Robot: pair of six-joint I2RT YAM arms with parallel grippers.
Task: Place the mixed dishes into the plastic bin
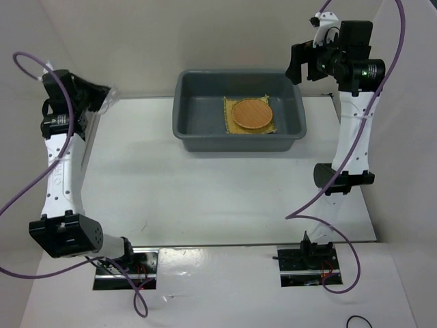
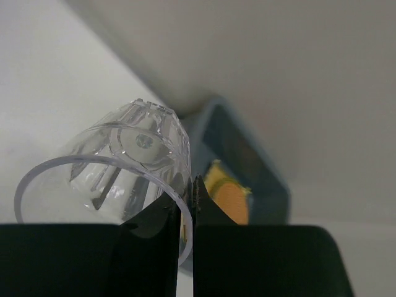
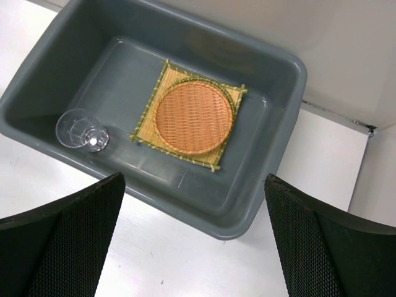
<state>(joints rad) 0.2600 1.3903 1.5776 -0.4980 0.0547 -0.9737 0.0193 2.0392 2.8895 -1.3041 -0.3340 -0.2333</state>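
The dark grey plastic bin stands at the back middle of the table. Inside it lies the square tan woven mat with the orange-brown round plate on top. The round tan disc does not show separately. My left gripper is raised at the far left, left of the bin, and is shut on the rim of a clear cup. In the right wrist view a second clear cup stands on the bin floor beside the mat. My right gripper hangs open and empty above the bin's right end.
White walls close in the back and both sides. The right arm's elbow rests over the table's right part. Purple cables loop beside both arms. The bin and plate lie below my open right fingers.
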